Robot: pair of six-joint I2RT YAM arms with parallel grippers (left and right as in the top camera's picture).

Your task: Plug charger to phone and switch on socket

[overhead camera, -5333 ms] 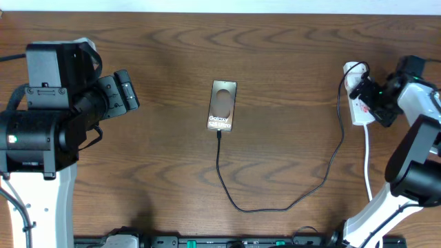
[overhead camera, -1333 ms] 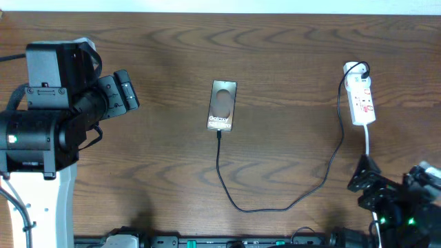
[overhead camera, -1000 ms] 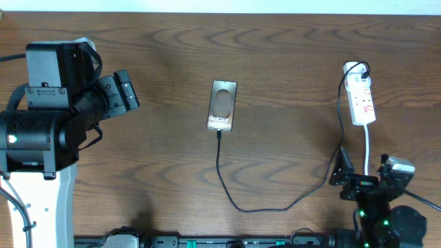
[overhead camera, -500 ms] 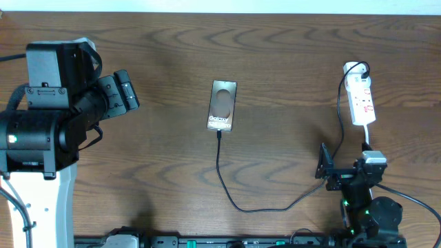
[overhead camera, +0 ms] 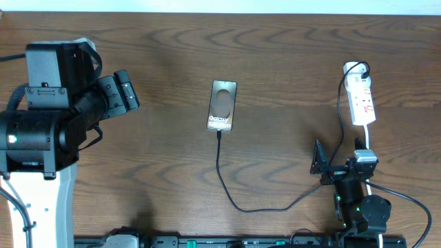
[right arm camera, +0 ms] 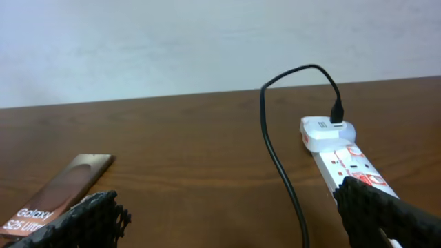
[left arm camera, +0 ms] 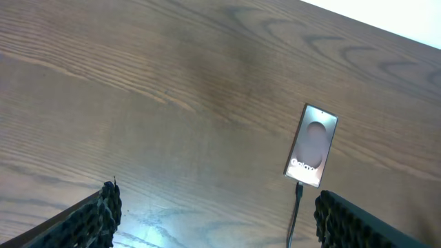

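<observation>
The phone [overhead camera: 222, 105] lies flat mid-table, and it shows in the left wrist view [left arm camera: 311, 145] and the right wrist view [right arm camera: 58, 193]. The charger [overhead camera: 301, 199], a thin black cable, loops from the phone's near short edge, where its tip rests, round to the white adapter on the socket [overhead camera: 361, 96]. My right gripper [overhead camera: 339, 154] stands open and empty near the front edge, just in front of the socket [right arm camera: 344, 155], with the charger [right arm camera: 275, 158] passing between its fingers' line of sight. My left gripper [overhead camera: 129, 90] hangs open and empty, well left of the phone.
A white cord [overhead camera: 368, 148] runs from the socket's near end toward the front right, beside my right arm. A pale wall [right arm camera: 207, 41] rises behind the table's far edge. A dark rail [overhead camera: 227, 242] lines the table's front edge.
My right arm has drawn back from the socket to the front right, then swung left and forward to face the back of the table. The left arm, phone and charger have not moved.
</observation>
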